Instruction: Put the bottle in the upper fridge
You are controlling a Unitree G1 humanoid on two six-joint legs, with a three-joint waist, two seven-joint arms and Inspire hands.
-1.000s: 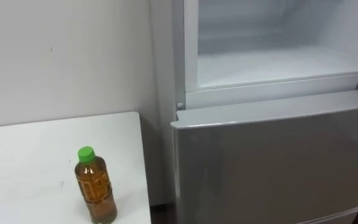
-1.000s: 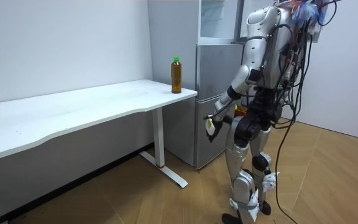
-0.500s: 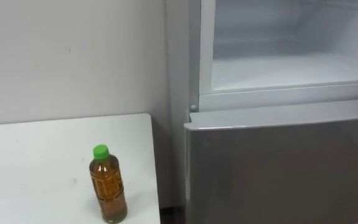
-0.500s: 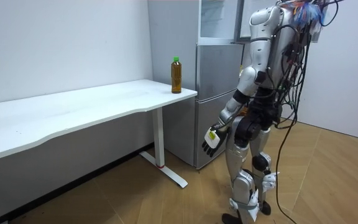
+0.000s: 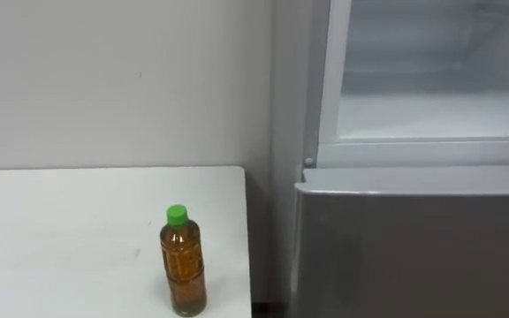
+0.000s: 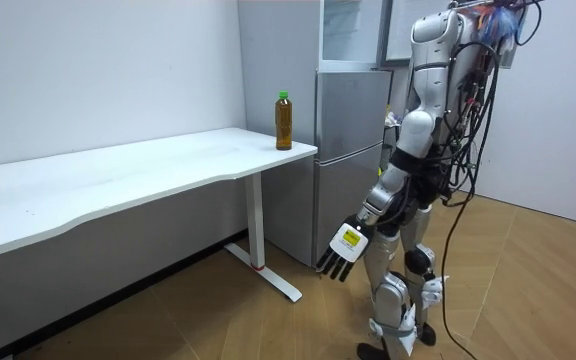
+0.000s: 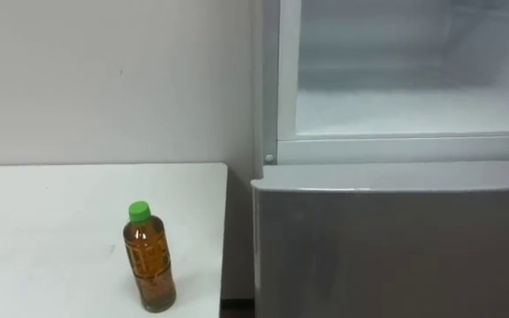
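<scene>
A bottle (image 5: 184, 261) of amber drink with a green cap stands upright near the right end of the white table (image 5: 60, 221), close to its front edge. Right of the table stands the grey fridge; its upper compartment (image 5: 431, 106) is open and shows a bare white shelf. The lower door (image 5: 414, 247) below it is closed. In the room view I stand facing the fridge (image 6: 348, 170), with the bottle (image 6: 284, 120) off to my left. My left hand (image 6: 343, 250) hangs low beside my thigh, fingers straight and holding nothing.
The long white table (image 6: 148, 165) runs along the wall toward the room view's left. A narrow gap separates its end from the fridge side. Wooden floor (image 6: 218, 320) lies open in front of the table.
My left arm has swung down from waist height, and the hand now hangs lower with fingers straight. The eye view has shifted, so the bottle and fridge sit further right.
</scene>
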